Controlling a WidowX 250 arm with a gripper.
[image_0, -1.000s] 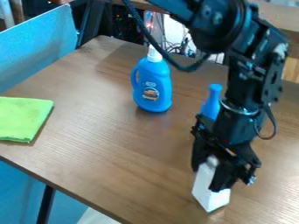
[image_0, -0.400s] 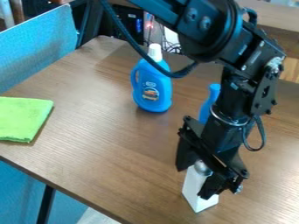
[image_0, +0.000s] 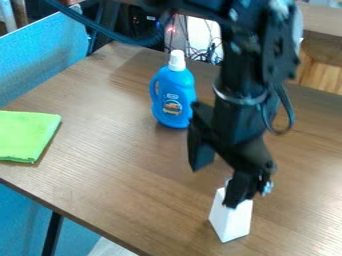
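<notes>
White block (image_0: 230, 221), top partly hidden

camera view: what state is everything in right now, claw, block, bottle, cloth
claw: open, its fingers spread apart, by the top of the white block
white block: standing upright on the table, partly hidden behind the claw
blue bottle: upright, white cap on
green cloth: folded, lying flat

glossy plastic bottle (image_0: 173, 97), wood-grain table (image_0: 127, 165)
</notes>
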